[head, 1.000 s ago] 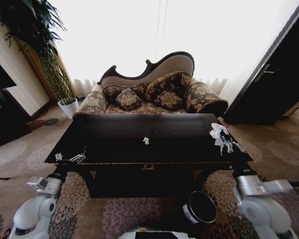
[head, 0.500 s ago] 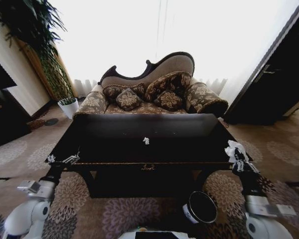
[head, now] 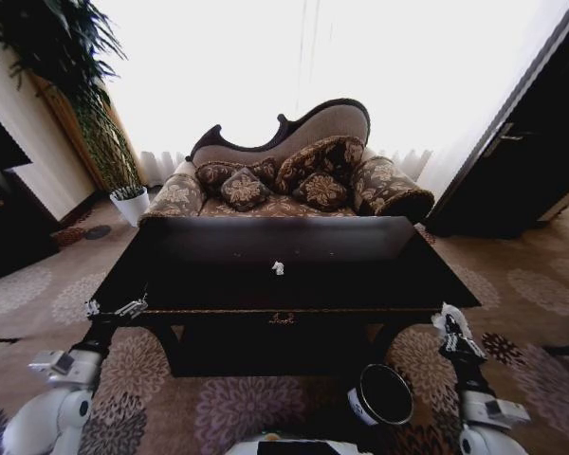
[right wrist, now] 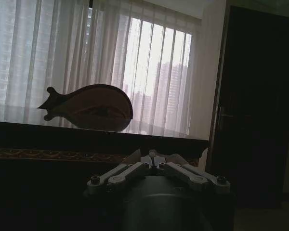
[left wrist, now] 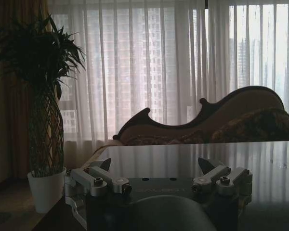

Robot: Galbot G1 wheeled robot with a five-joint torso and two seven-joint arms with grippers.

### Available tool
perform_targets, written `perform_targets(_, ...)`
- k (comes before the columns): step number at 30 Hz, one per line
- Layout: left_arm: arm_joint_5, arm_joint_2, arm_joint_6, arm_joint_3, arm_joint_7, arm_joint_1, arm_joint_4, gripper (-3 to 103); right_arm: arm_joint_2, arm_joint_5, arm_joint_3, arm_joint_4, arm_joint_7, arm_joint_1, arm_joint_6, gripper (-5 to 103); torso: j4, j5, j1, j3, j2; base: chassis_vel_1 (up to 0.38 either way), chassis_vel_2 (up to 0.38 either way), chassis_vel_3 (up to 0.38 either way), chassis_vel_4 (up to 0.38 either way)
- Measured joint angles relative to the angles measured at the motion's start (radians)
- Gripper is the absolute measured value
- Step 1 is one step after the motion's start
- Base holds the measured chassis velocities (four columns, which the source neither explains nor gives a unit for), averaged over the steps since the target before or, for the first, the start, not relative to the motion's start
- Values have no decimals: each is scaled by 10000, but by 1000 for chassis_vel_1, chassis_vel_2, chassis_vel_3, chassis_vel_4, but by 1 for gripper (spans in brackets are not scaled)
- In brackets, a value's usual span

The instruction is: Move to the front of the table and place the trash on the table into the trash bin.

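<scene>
Patterned carpet nearest holds the trash bin point(head: 383, 393), upright, mouth up. Right gripper point(head: 452, 327) clenches a white paper wad point(head: 448, 318) off the table's point(head: 294, 284) right front corner; left gripper point(head: 114, 310) spread. Farther, a tiny white bit point(head: 278, 268) lies mid-table; its long axis is unreadable.

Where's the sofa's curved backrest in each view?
Head view: sofa backrest top centre, behind the black table.
Left wrist view: beyond the tabletop, against the curtains.
Right wrist view: dark silhouette past the table edge.
Shared landmark: the table.
</scene>
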Motion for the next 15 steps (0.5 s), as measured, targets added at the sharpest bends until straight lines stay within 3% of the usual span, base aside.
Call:
perform_targets(4, -1, 2, 0, 6, 0, 0, 7, 100, -14, -294, -12, -373, 18, 50, 145, 0, -1, -2, -1, 0, 1, 0, 0, 0, 0)
perform_targets(10, 13, -28, 0, 64, 2, -8, 6, 100, -11, -1284, -405, -1569, -24, 375, 447, 0, -1, -1, -1, 0, 1, 0, 0, 0, 0)
perform_targets(13, 8, 2, 1, 5, 3, -2, 10, 100, -63, -2255, -828, -2926, -89, 879, 644, 0, -1, 2, 0, 0, 1, 0, 0, 0, 0)
perform_targets(15, 5, 7, 1, -2, 3, -2, 11, 100, -73, -2315, -877, -3060, -92, 938, 650, 0, -1, 1, -1, 0, 1, 0, 0, 0, 0)
